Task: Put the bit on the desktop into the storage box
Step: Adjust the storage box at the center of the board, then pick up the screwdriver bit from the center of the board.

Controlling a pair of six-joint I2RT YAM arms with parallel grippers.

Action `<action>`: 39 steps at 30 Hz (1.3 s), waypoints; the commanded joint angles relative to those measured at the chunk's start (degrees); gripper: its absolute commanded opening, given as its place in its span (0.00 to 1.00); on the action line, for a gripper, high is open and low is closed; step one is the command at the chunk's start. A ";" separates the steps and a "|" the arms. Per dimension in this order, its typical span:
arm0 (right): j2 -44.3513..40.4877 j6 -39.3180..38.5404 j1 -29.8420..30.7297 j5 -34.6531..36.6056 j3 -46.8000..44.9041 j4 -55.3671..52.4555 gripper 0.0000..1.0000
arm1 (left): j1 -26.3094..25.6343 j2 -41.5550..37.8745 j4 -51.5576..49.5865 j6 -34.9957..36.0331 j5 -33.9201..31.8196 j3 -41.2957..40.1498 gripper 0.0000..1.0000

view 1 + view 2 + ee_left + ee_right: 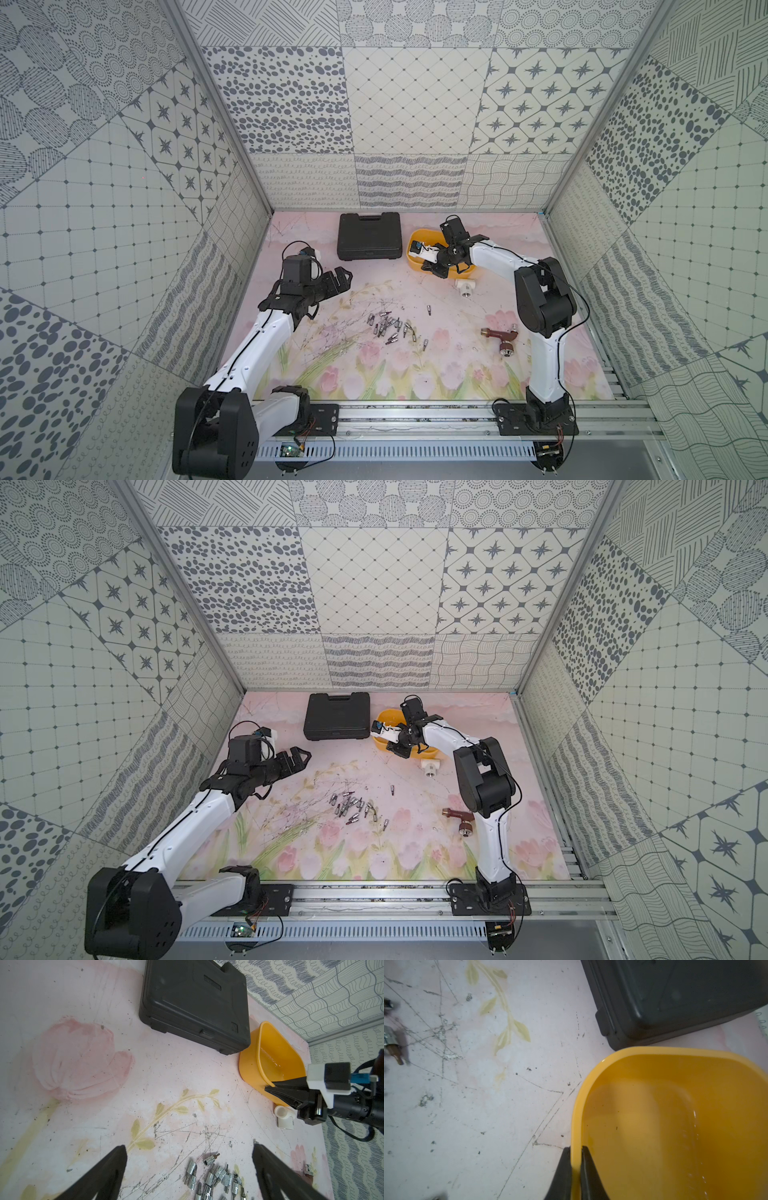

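One floral bench (457,374) carries one black case (369,237), one yellow storage box (415,240) just beside it, one red-brown tool (500,338), one white pipe fitting (464,287), and over a dozen bits (388,326) clustered mid-bench, with a lone bit (429,308) apart. The right arm (540,299) reaches back, its right claw (576,1148) pinching the box wall. The left arm (257,345) hangs near the bits, its left claw (189,1147) spread wide and holding nothing.

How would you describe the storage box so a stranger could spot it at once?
At the far end of the flowered table lies a black tool case. Beside it, on the robot's right, sits the storage box. Unlike the closed black case, it is a shallow, lidless yellow tub, its rim pinched by the right gripper.
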 commanded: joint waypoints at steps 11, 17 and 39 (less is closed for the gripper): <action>-3.24 1.03 2.04 -3.60 -2.95 3.42 0.29 | 0.33 -0.76 -0.32 0.90 -1.00 0.11 0.99; -7.67 7.90 1.84 0.06 -3.43 5.79 0.65 | 0.37 -1.17 -0.70 -1.17 -1.55 0.36 0.99; -35.18 68.70 3.35 14.98 -17.02 -3.28 0.75 | -5.42 5.26 -20.90 4.93 -0.67 12.68 0.99</action>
